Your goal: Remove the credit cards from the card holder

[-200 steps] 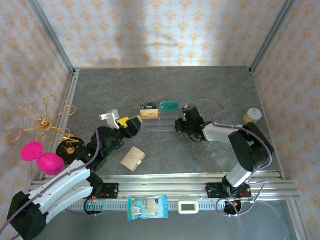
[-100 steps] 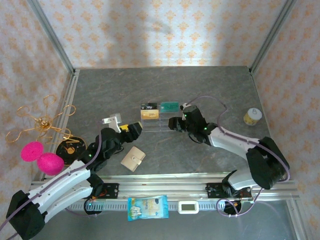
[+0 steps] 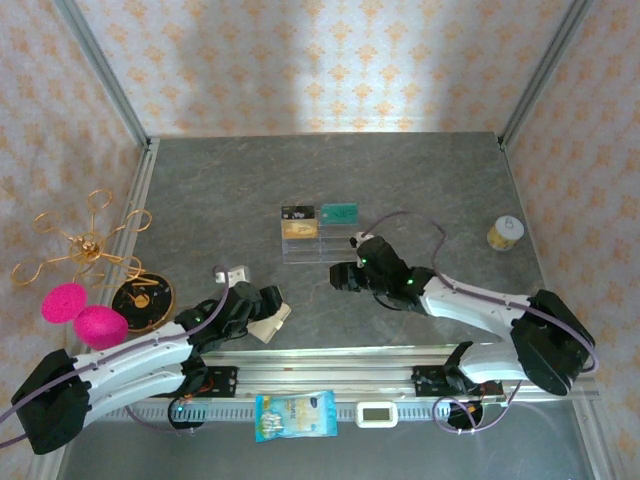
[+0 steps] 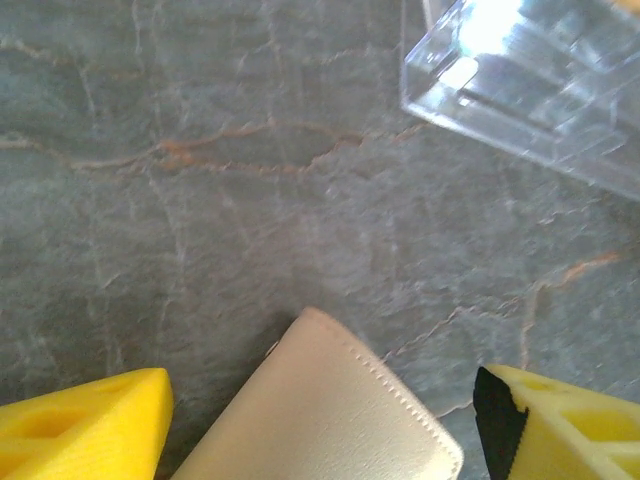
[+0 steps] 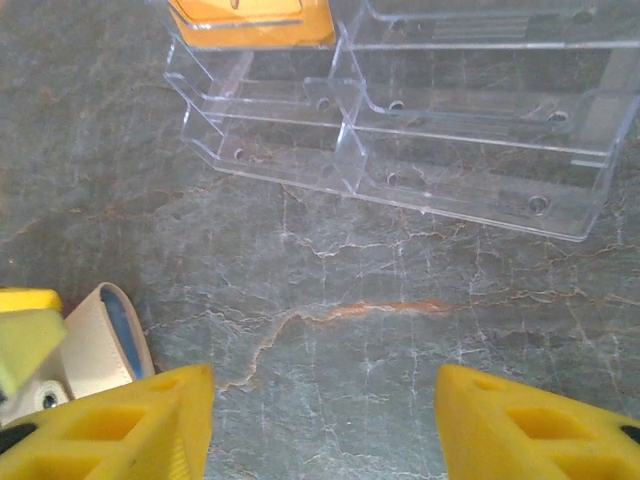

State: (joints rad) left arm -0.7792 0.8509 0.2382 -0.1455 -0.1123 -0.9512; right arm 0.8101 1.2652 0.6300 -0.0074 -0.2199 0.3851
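Note:
The tan leather card holder [image 3: 276, 319] lies folded on the grey table near the front edge. My left gripper [image 3: 268, 303] is over it, open. In the left wrist view the card holder [image 4: 325, 410] sits between my yellow fingers [image 4: 85, 430], its stitched corner pointing away from me, with gaps on both sides. My right gripper [image 3: 340, 278] hovers open to its right, with bare table between its fingers [image 5: 135, 430]. The card holder's edge [image 5: 100, 345] shows blue-grey lining at that view's left. Gold [image 3: 298, 229], black [image 3: 295, 212] and teal [image 3: 340, 211] credit cards stand in the acrylic rack. Any cards inside the holder are hidden.
The clear acrylic tiered rack [image 3: 318, 245] stands mid-table just beyond both grippers; its corner [image 4: 530, 70] is close ahead of the left one. A small yellow jar [image 3: 506, 232] is at the right. A black disc [image 3: 142, 295], pink balls [image 3: 85, 315] and gold wire ornament [image 3: 85, 245] are at the left.
My left gripper has drawn back from the rack and come down over the card holder. My right gripper has slid left and nearer, away from the rack.

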